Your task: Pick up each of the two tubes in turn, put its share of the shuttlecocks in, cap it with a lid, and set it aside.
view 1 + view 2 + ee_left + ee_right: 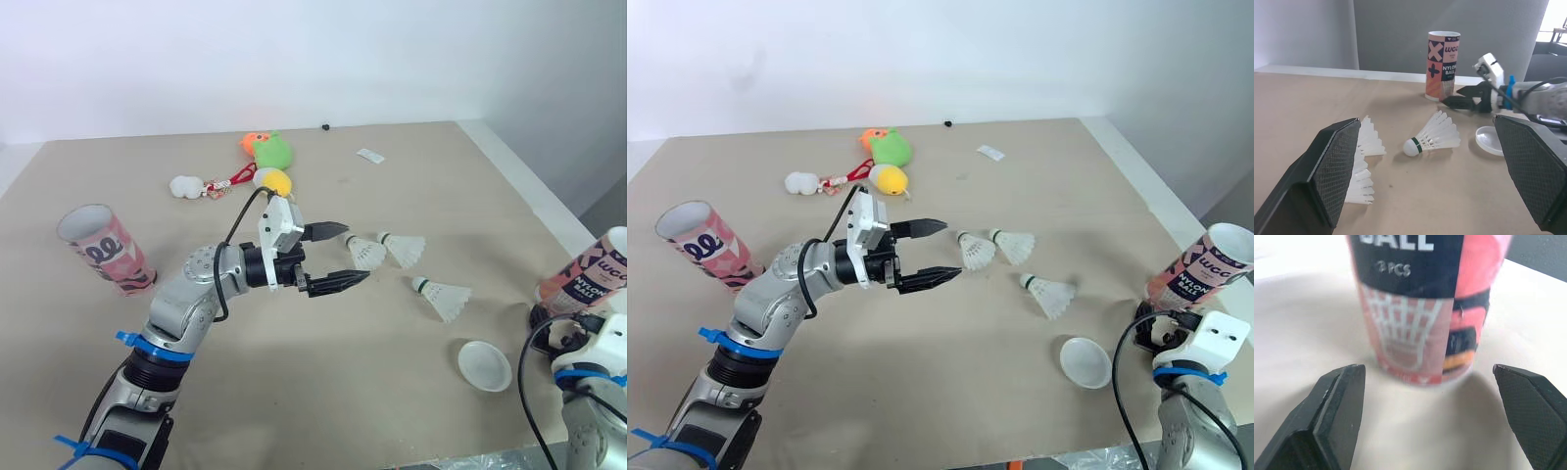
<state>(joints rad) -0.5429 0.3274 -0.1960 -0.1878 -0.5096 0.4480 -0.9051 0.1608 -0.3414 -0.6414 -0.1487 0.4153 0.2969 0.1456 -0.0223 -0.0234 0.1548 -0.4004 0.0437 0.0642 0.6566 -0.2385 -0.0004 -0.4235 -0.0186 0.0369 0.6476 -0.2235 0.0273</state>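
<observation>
**Both end effectors open, one at a tube and one at the shuttlecocks**

The left end effector [355, 253] hangs with its fingers spread wide and holds nothing. Its tips are just short of the nearest white feathered shuttlecock [364, 253]. The right end effector [1425, 368] is also spread wide and empty. It faces the pink, black and white printed cardboard tube [586, 274], which stands upright at the right edge of the tan surface [323, 401].

The step in hand looks like leaving this finished tube while the other arm goes for the left tube. For a clean release the right arm should back away until the tube is clear of the fingers. The left arm should close on the other tube's mid-body gently, since thin card probably dents. The right arm would then do best to pinch the shuttlecock at its cork end, as the skirt would likely crush or spring out.

The count:
- **Tubes:** two, the second a pink printed tube [103, 253] standing open-mouthed far to the left.
- **Shuttlecocks:** three, the other two being one [404, 248] just beside the first and one [443, 297] nearer the right tube.
- **Lids:** one translucent white round lid [485, 364], lying near the right tube.
- **Other things:** a cluster of small soft toys [271, 149] lies farther back.
</observation>
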